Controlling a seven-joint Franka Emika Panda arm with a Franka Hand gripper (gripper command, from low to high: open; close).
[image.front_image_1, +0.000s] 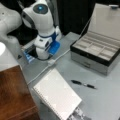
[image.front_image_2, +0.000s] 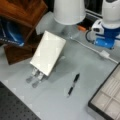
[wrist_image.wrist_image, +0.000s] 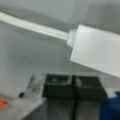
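Closest to the wrist camera are the gripper's (wrist_image.wrist_image: 73, 87) own jaws, two dark blocks pressed side by side at the bottom of the wrist view. They look closed with nothing between them. I can find the gripper in both front views.

Just beyond the jaws lies a white box (wrist_image.wrist_image: 97, 55) joined to a white cable (wrist_image.wrist_image: 32, 25). Both rest flat on the grey worktop (image.front_image_1: 105, 100), apart from the jaws. In both front views the box (image.front_image_1: 51, 61) (image.front_image_2: 105, 53) sits close to the foot of the white arm (image.front_image_1: 45, 37).

Further out is a white notebook (image.front_image_1: 56, 95) (image.front_image_2: 48, 52), and some grey metal bits (image.front_image_2: 35, 77) poke out from under one end; what they are I cannot tell. A black pen (image.front_image_1: 83, 84) (image.front_image_2: 73, 85) lies alone on the worktop between the notebook and an open case (image.front_image_1: 95, 53) with divided trays. A brown wooden block (image.front_image_1: 13, 95) stands at a front view's left.

From where things lie, I'd judge the work is already well under way, though nothing is gripped or lifted.
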